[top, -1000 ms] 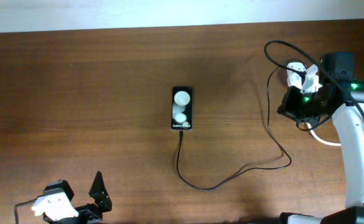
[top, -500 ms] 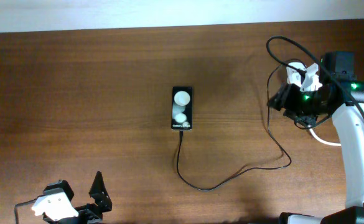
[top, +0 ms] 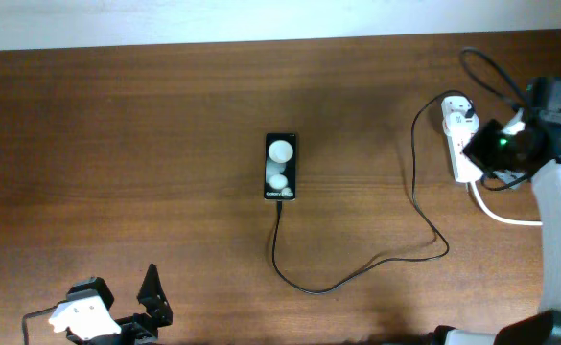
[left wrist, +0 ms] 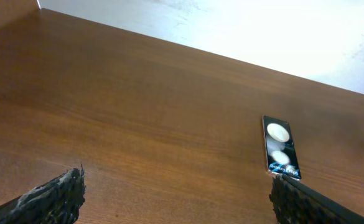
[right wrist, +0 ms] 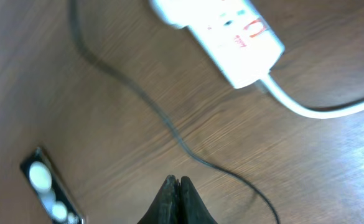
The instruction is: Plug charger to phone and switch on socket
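Note:
The phone (top: 280,167) lies flat at the table's middle; it also shows in the left wrist view (left wrist: 280,148) and the right wrist view (right wrist: 45,186). The charger cable (top: 357,273) meets the phone's near end, loops right and climbs to its white plug (top: 453,103) on the socket strip (top: 460,153). The strip with red markings shows in the right wrist view (right wrist: 228,34), and the cable (right wrist: 169,124) runs below it. My right gripper (top: 476,149) (right wrist: 176,182) is shut on nothing, just right of the strip. My left gripper (top: 151,299) (left wrist: 175,200) is open and empty at the front left.
The strip's thick white cord (top: 501,213) curves off under my right arm (top: 560,220). A black robot cable (top: 491,69) arcs above the strip. The table's far edge (top: 261,42) meets a white wall.
My right gripper has moved right and slightly back, off the socket strip, which now shows almost in full. The left arm, the phone and the charger cable have not moved.

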Motion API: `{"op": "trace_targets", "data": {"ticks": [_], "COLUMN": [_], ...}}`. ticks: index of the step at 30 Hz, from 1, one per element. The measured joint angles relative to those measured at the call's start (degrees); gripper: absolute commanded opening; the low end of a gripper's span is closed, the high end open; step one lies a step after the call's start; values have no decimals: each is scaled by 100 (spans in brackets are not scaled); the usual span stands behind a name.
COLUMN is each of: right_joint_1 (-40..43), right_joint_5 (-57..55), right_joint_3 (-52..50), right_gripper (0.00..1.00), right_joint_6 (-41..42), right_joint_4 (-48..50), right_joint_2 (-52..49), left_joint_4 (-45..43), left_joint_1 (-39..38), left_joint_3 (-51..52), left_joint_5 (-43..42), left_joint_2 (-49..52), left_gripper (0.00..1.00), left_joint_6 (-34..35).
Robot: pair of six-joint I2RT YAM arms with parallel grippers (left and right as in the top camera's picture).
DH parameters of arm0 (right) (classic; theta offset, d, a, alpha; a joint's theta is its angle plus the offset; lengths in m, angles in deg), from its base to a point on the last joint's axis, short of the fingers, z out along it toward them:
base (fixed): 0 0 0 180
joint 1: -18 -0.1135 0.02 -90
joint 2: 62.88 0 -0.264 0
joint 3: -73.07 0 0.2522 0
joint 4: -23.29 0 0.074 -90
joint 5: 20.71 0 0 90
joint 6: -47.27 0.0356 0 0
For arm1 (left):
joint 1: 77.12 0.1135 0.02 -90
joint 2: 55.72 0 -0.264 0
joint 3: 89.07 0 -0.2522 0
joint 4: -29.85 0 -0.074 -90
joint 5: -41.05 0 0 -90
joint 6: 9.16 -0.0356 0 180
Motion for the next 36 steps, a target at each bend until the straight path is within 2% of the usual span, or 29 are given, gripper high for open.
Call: {"op": "trace_targets", "data": {"ticks": [4,10,18,36], "right_joint_1": [400,446,468,468], "right_joint_5": [-96,-190,-297,-306], "right_joint_3": [573,1996,2100,2120], "right_gripper": [4,4,4,4], "right_joint_6": [157,437,769,1097], "right_joint_4": [-101,-310,588,1167], "right_joint_2": [-708,-2367,-3565,-3980], "left_joint_4": [2,-2,0,0], "left_joint_1": [0,0,0,0], "left_joint_3": [2,2,2,2], "left_joint_5": [0,0,0,0], "left_joint_2": [2,0,0,0], "left_gripper": [99,99,99,99], "left_joint_6": [0,0,0,0]}}
